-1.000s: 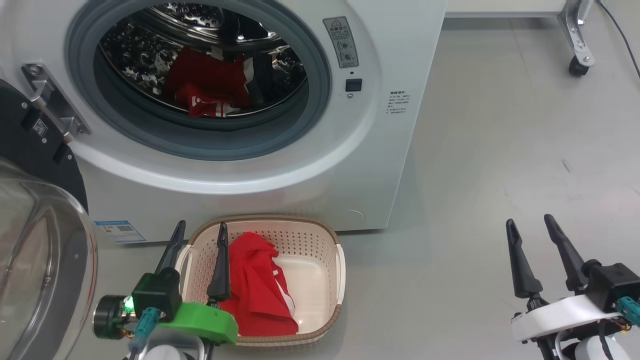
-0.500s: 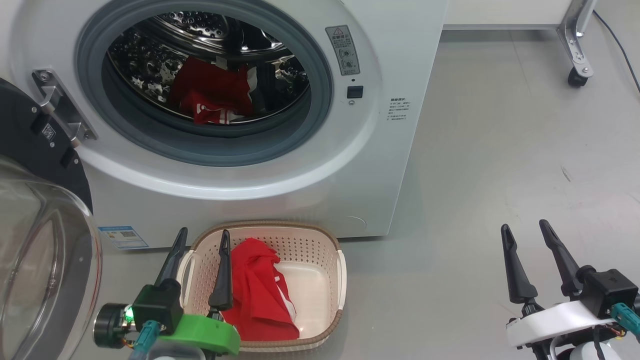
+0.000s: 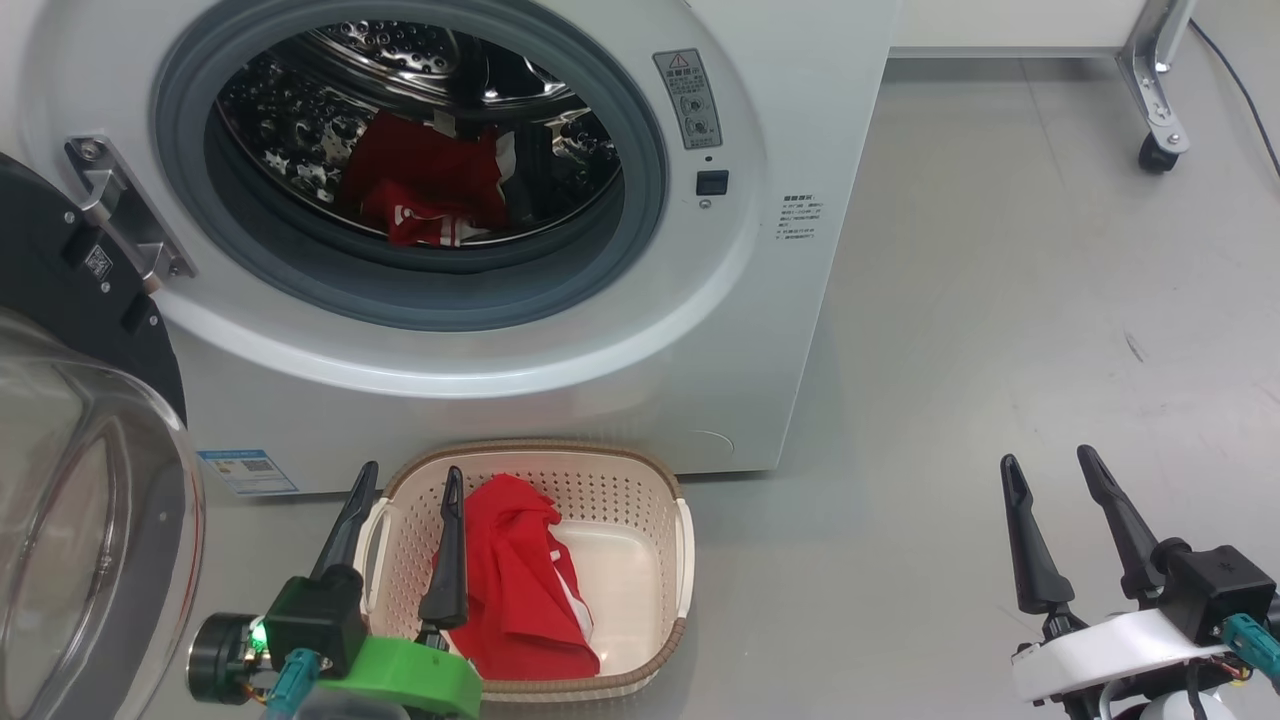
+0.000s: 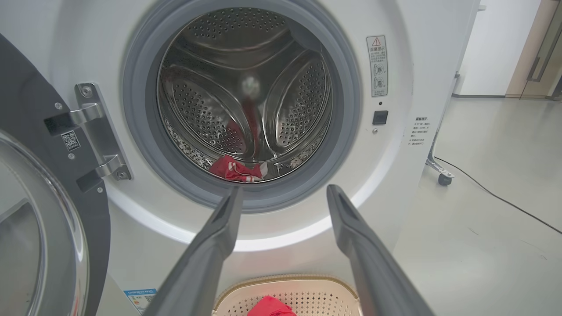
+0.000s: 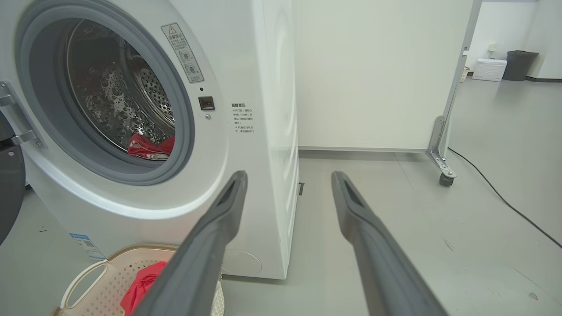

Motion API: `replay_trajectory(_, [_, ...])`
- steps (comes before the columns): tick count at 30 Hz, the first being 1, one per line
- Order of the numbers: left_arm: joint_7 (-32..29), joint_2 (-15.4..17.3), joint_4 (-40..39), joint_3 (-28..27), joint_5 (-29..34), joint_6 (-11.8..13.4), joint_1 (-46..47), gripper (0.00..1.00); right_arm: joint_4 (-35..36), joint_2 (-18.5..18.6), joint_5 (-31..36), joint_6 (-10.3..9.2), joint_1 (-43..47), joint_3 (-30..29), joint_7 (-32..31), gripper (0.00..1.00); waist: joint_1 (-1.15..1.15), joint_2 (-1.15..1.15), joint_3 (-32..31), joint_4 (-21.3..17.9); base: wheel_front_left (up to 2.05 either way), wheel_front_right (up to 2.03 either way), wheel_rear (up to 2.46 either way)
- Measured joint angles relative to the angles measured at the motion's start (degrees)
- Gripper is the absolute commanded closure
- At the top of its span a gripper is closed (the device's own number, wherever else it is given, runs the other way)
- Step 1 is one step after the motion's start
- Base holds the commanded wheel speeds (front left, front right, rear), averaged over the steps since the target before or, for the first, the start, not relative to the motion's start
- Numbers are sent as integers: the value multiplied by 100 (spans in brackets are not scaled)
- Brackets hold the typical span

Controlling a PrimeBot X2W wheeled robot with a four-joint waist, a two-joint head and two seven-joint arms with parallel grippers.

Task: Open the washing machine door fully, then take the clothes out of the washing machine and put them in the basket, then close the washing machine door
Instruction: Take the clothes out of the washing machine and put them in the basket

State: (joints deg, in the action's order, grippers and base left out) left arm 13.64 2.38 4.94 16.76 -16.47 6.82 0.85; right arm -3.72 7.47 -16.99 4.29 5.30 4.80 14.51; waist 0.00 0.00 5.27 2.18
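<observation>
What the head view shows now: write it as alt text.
A white washing machine stands open, door swung left, red clothes in its drum. A basket below holds a red garment; left gripper at its left edge, right gripper aside, both open.

From where I stand I count one washing machine (image 3: 780, 330), one washing machine door (image 3: 90, 520), one basket (image 3: 620, 480), two red clothes (image 3: 430, 190) (image 3: 510, 590), and two grippers, the left gripper (image 3: 412, 470) and the right gripper (image 3: 1045, 455).
</observation>
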Motion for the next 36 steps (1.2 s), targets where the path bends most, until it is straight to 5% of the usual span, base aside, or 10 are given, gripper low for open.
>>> replay_trajectory(24, [-302,2,99,14,-154,0,60,0,224,77,0,16,-18,49,-5,0,0,0,402,-89,0,0,0])
replay_trajectory(36, [-771,0,662,51,-371,0,1135,0,396,192,-80,96,-308,69,-8,0,0,0,1016,-374,0,0,0])
